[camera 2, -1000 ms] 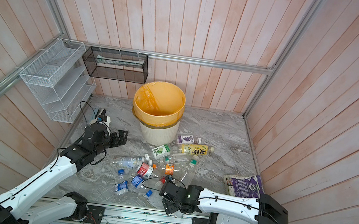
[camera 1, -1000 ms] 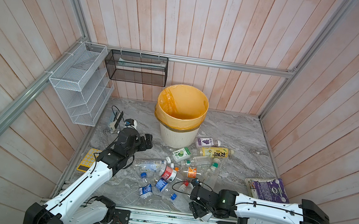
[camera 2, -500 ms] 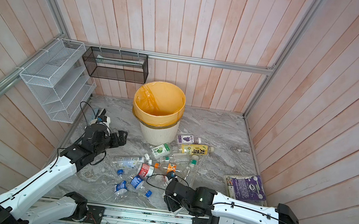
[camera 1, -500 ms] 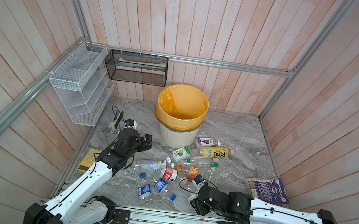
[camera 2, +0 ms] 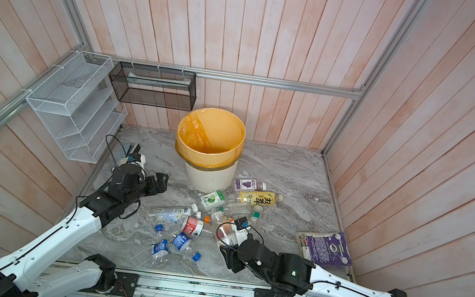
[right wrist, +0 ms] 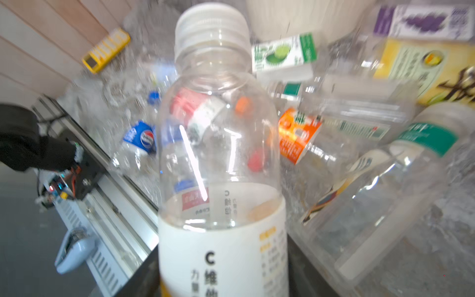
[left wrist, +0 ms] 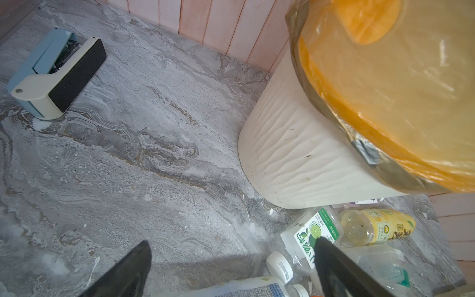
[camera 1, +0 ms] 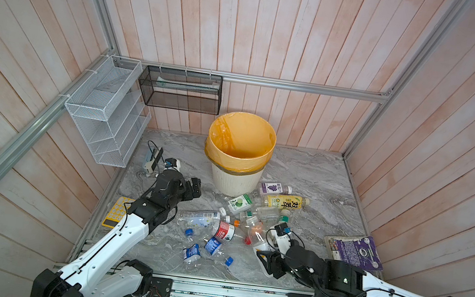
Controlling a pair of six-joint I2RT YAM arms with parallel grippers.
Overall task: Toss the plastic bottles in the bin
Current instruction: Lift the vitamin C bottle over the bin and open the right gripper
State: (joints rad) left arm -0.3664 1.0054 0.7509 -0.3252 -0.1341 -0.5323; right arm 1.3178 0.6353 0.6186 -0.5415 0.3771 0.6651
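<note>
My left gripper (camera 1: 195,187) hangs spread wide and empty just left of the bin (camera 1: 235,180), while to the right my right gripper (camera 1: 268,261) grasps the white-labelled bottle (right wrist: 221,154) low over the surface (camera 1: 305,171), cap pointing toward that bin beyond the other bottles (camera 1: 284,201)

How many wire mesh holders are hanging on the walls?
2. The white wire rack hangs on the left wall. The black mesh basket hangs on the back wall right beside it, up and left of the bin. None seems hidden.
</note>
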